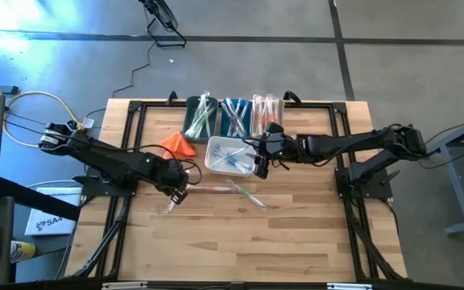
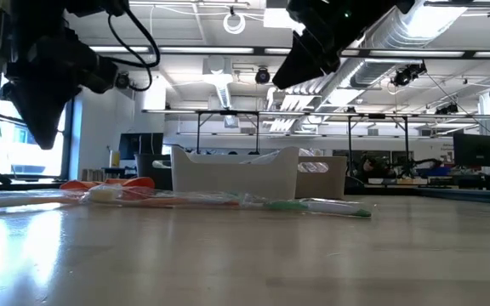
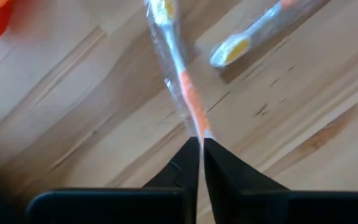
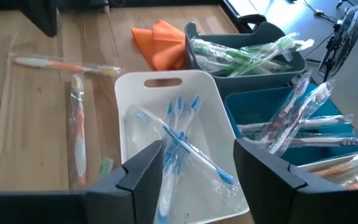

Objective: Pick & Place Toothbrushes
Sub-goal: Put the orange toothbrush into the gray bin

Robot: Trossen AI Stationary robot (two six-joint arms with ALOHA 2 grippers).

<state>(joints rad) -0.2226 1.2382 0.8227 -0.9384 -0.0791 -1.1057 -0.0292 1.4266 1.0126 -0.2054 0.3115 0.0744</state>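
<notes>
1. The left gripper (image 3: 201,146) is nearly shut and empty above an orange toothbrush (image 3: 188,99) that lies on the table (image 1: 296,242). Its slippery wrapper is not between the fingers.
2. The right gripper (image 4: 197,162) has its jaws about half open above the white bin (image 4: 225,112) holding blue toothbrushes (image 4: 179,134).
3. The near side of the table looks bare, with room to move.

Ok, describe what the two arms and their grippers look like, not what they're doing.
Both arms are dark, jointed and slim, with black cables along them. The left gripper ends in two flat black fingers tapering to narrow tips. The right gripper has broader black fingers with angled, blocky pads. Yellowish cables loop near the left arm's base. No markings can be read.
</notes>
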